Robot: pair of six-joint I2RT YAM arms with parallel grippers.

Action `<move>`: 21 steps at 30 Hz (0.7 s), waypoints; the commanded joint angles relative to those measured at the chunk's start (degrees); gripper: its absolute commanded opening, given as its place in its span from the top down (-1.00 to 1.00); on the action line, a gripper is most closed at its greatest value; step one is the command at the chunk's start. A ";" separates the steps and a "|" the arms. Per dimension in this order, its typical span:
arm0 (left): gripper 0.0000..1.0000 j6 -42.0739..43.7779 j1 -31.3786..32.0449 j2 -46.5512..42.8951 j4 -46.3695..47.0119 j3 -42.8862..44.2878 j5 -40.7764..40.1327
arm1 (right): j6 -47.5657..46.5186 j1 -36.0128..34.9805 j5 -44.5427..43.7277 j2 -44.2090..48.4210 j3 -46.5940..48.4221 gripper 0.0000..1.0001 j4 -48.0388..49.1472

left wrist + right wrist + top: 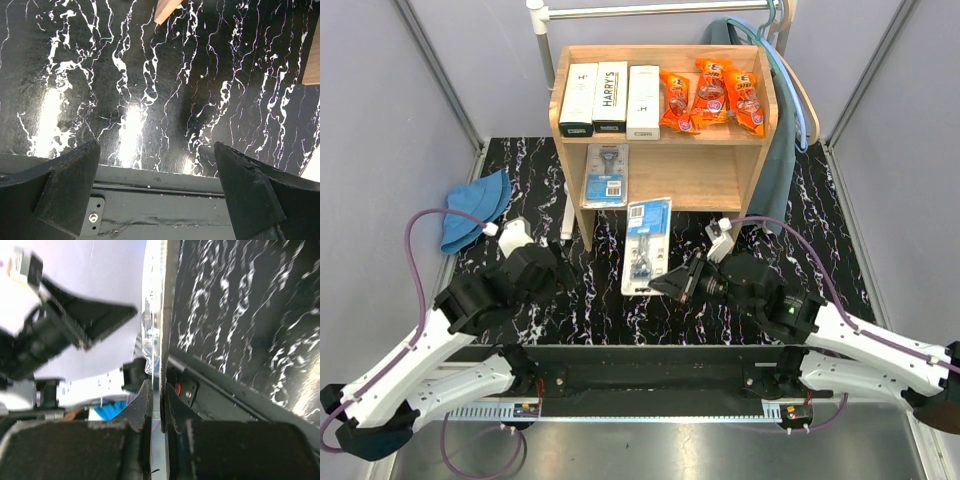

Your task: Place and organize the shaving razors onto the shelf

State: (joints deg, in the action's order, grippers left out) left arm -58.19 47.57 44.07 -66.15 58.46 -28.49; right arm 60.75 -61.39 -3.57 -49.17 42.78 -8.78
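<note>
Just in front of the shelf (pixel 695 178), over the black marbled mat (pixel 620 325), my right gripper (pixel 667 283) pinches the near end of a blister card (pixel 647 238). From the right wrist I see that card (pixel 154 320) edge-on, a thin clear sheet with the two fingers (pixel 142 405) pressed tight against either face. Its far end points at the lower tier's front edge, near it but apart, roughly mid-opening; I cannot tell whether it touches the mat. On that lower tier the other blister card (pixel 606 176) sits at the left side, with bare wood from its right edge to the side panel. The upper tier is filled edge to edge: three white boxes (pixel 610 98) on the left, three orange pouches (pixel 710 95) on the right. My left gripper (pixel 552 272) hangs spread wide over bare mat, nothing between its fingers (pixel 70 185); the mat's near edge shows just beneath them and the shelf's left foot (pixel 166 10) lies ahead. A blue hat (pixel 475 208) lies at the mat's left edge, apart from both arms. A teal garment (pixel 785 140) hangs from the clothes rail (pixel 650 10), close against the shelf's right panel.
</note>
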 commanded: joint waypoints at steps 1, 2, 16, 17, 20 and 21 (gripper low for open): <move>-0.98 1.42 -0.11 0.66 3.40 -0.36 1.24 | -0.99 7.84 3.03 -1.37 5.02 1.00 -0.45; -0.98 1.59 -0.20 0.75 3.48 -0.45 1.51 | -1.51 9.16 6.18 -1.72 5.46 1.00 -0.45; -0.98 1.77 -0.11 0.14 6.29 -1.68 5.19 | -5.47 19.99 16.23 -13.49 16.01 1.00 -2.82; -0.98 1.86 -0.20 0.22 7.17 -1.68 5.63 | -5.47 20.68 16.40 -14.72 17.14 1.00 -3.09; -0.98 2.21 -0.20 0.48 8.75 -1.68 7.57 | -5.47 22.18 17.11 -17.09 18.38 1.00 -3.27; -0.98 2.29 -0.20 0.57 9.19 -1.68 8.01 | -5.47 22.53 17.28 -17.62 19.00 1.00 -3.18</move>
State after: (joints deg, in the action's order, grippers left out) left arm -56.93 47.55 44.73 -61.67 56.60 -23.40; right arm 56.60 -40.77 11.51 -65.14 57.19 -13.41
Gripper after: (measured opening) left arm 0.988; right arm 0.105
